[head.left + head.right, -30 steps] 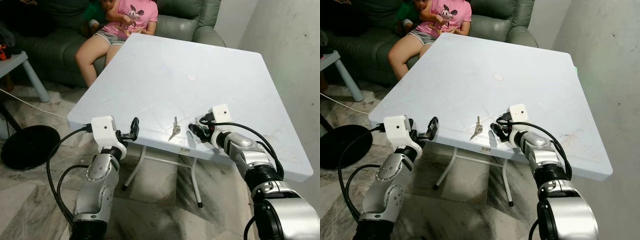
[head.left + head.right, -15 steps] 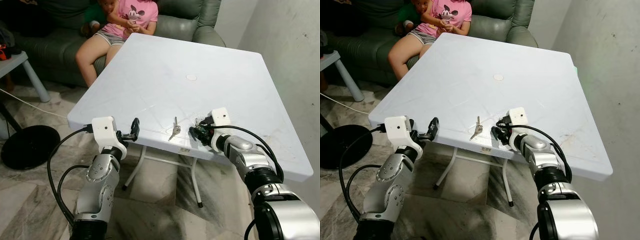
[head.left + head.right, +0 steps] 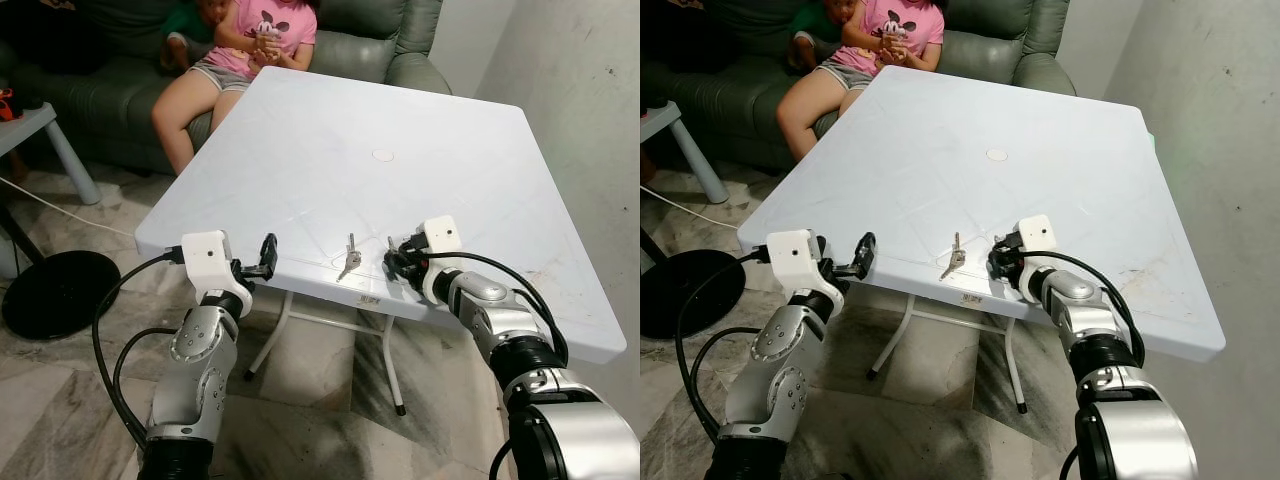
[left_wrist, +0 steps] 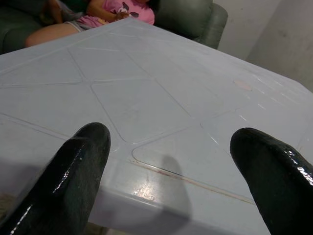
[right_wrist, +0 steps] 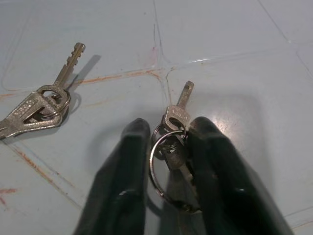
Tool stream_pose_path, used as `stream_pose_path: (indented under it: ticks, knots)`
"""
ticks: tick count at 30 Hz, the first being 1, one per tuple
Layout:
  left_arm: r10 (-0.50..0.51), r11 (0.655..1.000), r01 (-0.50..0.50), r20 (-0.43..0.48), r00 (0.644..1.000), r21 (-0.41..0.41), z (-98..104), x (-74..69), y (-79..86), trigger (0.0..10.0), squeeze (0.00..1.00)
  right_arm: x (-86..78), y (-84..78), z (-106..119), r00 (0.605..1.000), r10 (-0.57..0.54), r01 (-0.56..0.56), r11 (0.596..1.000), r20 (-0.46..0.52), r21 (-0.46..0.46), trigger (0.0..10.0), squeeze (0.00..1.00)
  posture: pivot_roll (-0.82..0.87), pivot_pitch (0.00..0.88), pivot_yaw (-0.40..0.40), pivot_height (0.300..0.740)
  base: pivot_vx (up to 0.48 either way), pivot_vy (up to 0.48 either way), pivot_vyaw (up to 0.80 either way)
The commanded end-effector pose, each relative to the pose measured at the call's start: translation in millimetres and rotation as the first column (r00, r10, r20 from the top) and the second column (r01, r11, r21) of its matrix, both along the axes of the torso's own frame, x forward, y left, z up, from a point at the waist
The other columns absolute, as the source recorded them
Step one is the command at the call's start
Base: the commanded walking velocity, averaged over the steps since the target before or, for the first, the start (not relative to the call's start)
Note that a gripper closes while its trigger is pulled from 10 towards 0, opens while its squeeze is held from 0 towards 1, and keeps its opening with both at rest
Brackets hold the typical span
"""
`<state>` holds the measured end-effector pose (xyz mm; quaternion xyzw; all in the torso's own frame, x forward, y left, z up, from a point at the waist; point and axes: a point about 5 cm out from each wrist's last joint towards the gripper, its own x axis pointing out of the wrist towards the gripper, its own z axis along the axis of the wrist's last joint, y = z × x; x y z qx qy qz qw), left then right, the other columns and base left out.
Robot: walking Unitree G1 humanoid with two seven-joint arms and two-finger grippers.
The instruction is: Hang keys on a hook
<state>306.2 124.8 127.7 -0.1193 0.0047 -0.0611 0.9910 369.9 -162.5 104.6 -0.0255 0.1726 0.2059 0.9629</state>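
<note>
Pinching a small bunch of keys [image 5: 172,142] by its ring, the right gripper [image 5: 168,147] has its jaws pressed in on both sides of it, low over the near edge of the white tabletop [image 3: 330,140]. Half a second ago these jaws were still settling there; now they have closed on the bunch, so the grasp seems made and lifting can come next. A second bunch of keys [image 3: 349,259] lies flat just beside it, apart from the jaws and untouched, in the same place as before. The left gripper [image 3: 266,257] hovers at the tabletop's near corner, its jaws spread wide and holding nothing, unchanged. I see no hook from here, so the hanging itself is probably still far. Beyond the far edge, a person [image 3: 240,45] sits on a grey sofa [image 3: 380,40].
</note>
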Motion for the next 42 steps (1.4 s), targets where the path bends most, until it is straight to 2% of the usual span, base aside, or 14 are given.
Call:
stream_pose_path:
  ticks: [1, 13, 22, 28, 30, 32, 33, 34, 35, 37, 38, 42]
  knots:
    - [0.000, 1.000, 0.000, 0.009, 1.000, 0.002, 2.2, 1.2, -2.0, 10.0, 0.00, -0.6, -4.5, -1.1, 1.000, -0.009, 0.009, 1.000, -0.008, -0.015, 0.0, 0.00, 0.07, 0.065, -0.098, 0.732, 0.000, 0.000, 0.00]
    - [-0.012, 1.000, 0.012, 0.009, 1.000, 0.001, 2.0, 2.2, -6.0, 10.0, 0.00, -0.2, -5.5, 1.3, 1.000, -0.020, 0.020, 1.000, 0.018, 0.002, 0.0, 0.00, 0.07, 0.056, -0.099, 0.732, 0.000, 0.000, 0.00]
    - [-0.022, 1.000, 0.022, 0.012, 1.000, 0.004, 1.9, 2.2, -7.4, 10.0, 0.00, 3.8, -5.6, 11.8, 0.995, -0.066, 0.058, 0.992, 0.072, 0.108, 0.0, 0.00, 0.07, 0.041, -0.097, 0.732, 0.000, 0.000, 0.00]
    - [-0.025, 1.000, 0.025, 0.013, 1.000, 0.003, 2.2, 2.2, -8.3, 10.0, 0.00, 3.1, -5.7, 9.8, 0.994, -0.084, 0.077, 0.991, 0.068, 0.110, 0.0, 0.00, 0.07, 0.044, -0.099, 0.732, 0.000, 0.000, 0.00]
    - [-0.022, 1.000, 0.022, 0.012, 1.000, 0.002, 2.0, 2.4, -7.9, 10.0, 0.00, 5.0, -6.3, 14.1, 0.991, -0.107, 0.094, 0.983, 0.078, 0.157, 0.0, 0.00, 0.07, 0.045, -0.101, 0.732, 0.000, 0.000, 0.00]
    - [-0.021, 1.000, 0.021, 0.012, 1.000, 0.000, 1.9, 2.5, -7.9, 10.0, 0.00, 7.7, -6.9, 20.2, 0.987, -0.141, 0.119, 0.965, 0.078, 0.235, 0.0, 0.00, 0.07, 0.046, -0.103, 0.732, 0.000, 0.000, 0.00]
    - [-0.020, 1.000, 0.020, 0.012, 1.000, -0.001, 1.9, 2.3, -8.1, 10.0, 0.00, 9.9, -6.2, 27.2, 0.984, -0.158, 0.123, 0.937, 0.082, 0.325, 0.0, 0.00, 0.07, 0.046, -0.105, 0.732, 0.000, 0.000, 0.00]
    - [-0.020, 1.000, 0.020, 0.012, 1.000, -0.001, 1.9, 2.3, -8.1, 10.0, 0.00, 9.9, -6.2, 27.2, 0.984, -0.158, 0.123, 0.937, 0.082, 0.325, 0.0, 0.00, 0.07, 0.046, -0.105, 0.732, 0.000, 0.000, 0.00]
    - [-0.019, 1.000, 0.019, 0.012, 1.000, -0.002, 1.9, 2.2, -8.2, 10.0, 0.00, 11.6, -5.2, 32.7, 0.982, -0.172, 0.126, 0.909, 0.081, 0.397, 0.0, 0.00, 0.07, 0.046, -0.105, 0.732, 0.000, 0.000, 0.00]
    - [-0.017, 1.000, 0.017, 0.013, 1.000, -0.006, 2.0, 2.1, -8.6, 10.0, 0.00, 14.4, -2.9, 45.3, 0.980, -0.186, 0.117, 0.823, 0.069, 0.556, 0.0, 0.00, 0.07, 0.048, -0.107, 0.732, 0.000, 0.000, 0.00]
    - [-0.016, 1.000, 0.016, 0.013, 1.000, -0.006, 2.1, 2.1, -8.6, 10.0, 0.00, 15.1, -3.0, 48.0, 0.979, -0.192, 0.118, 0.800, 0.064, 0.588, 0.0, 0.00, 0.07, 0.048, -0.108, 0.732, 0.000, 0.000, 0.00]
    - [-0.015, 1.000, 0.015, 0.015, 1.000, -0.007, 2.4, 2.2, -8.7, 10.0, 0.00, 16.3, -3.3, 56.1, 0.975, -0.209, 0.109, 0.753, 0.078, 0.648, 0.0, 0.00, 0.07, 0.051, -0.108, 0.732, 0.000, 0.000, 0.00]
